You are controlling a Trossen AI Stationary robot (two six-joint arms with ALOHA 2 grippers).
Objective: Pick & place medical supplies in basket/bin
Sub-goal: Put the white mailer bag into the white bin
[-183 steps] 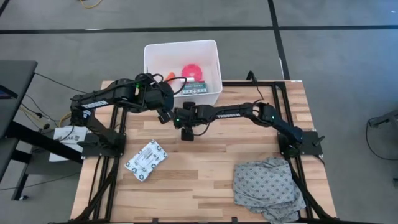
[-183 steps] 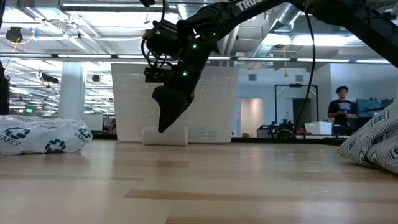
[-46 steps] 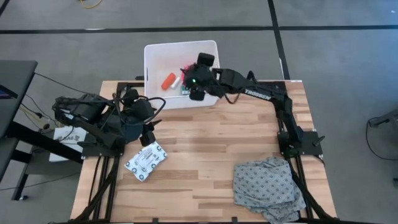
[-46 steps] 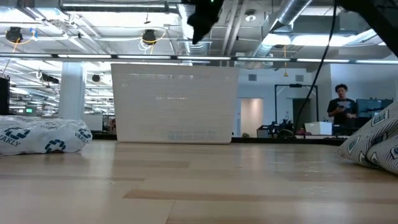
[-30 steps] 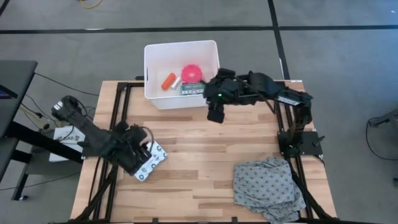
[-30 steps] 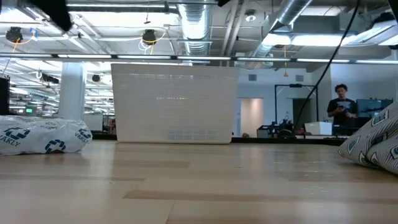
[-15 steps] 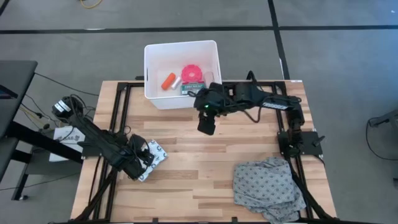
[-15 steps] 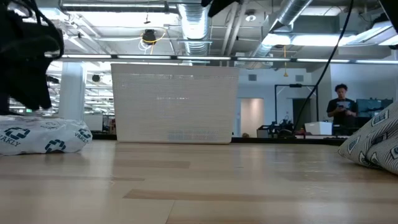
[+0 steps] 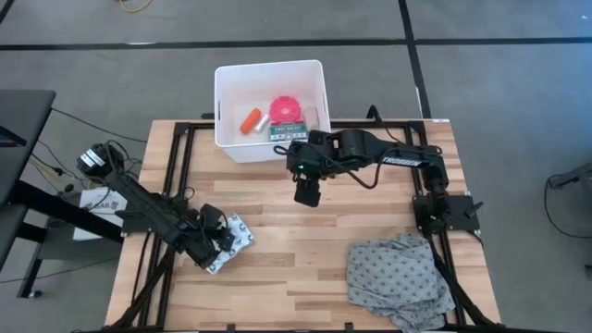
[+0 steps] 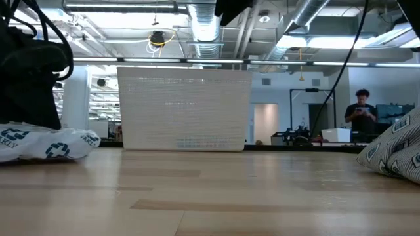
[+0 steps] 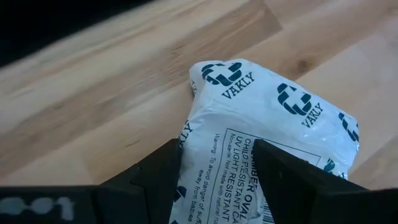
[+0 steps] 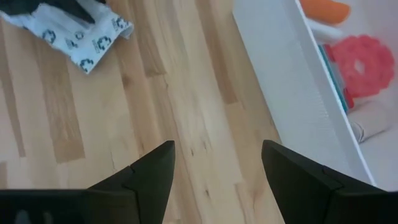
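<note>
The flat white printed packet (image 9: 237, 242) (image 10: 49, 145) lies on the wood near the table's left edge. My left gripper (image 9: 211, 246) (image 11: 216, 152) is down on it, open, with part of the packet's left end between its fingers. My right gripper (image 9: 307, 192) (image 12: 217, 149) hangs open and empty above the table, just in front of the white bin (image 9: 268, 67) (image 10: 184, 108). In the bin lie the pink roll (image 9: 287, 107), the orange tube (image 9: 250, 120), a small white tube (image 9: 262, 121), the green-and-white box (image 9: 289, 132) and a beige roll (image 12: 373, 118). My left gripper stands over the packet's left end (image 11: 214, 186), one open finger (image 11: 163, 177) at its edge and the other over its top. The fingers slant down from the table's left. The packet bulges up between them and lies on the table; its far end (image 11: 292, 106) is free.
A crumpled grey patterned cloth (image 9: 398, 277) (image 10: 394, 154) lies at the table's near right corner. Bare wood stretches between the packet, the bin and the cloth. A person (image 10: 359, 111) stands far off in the room behind.
My left gripper has sunk onto the packet at the near left and rolled about its own line. The packet has been nudged a little and squashed at its left end. My right gripper has risen well above the table.
</note>
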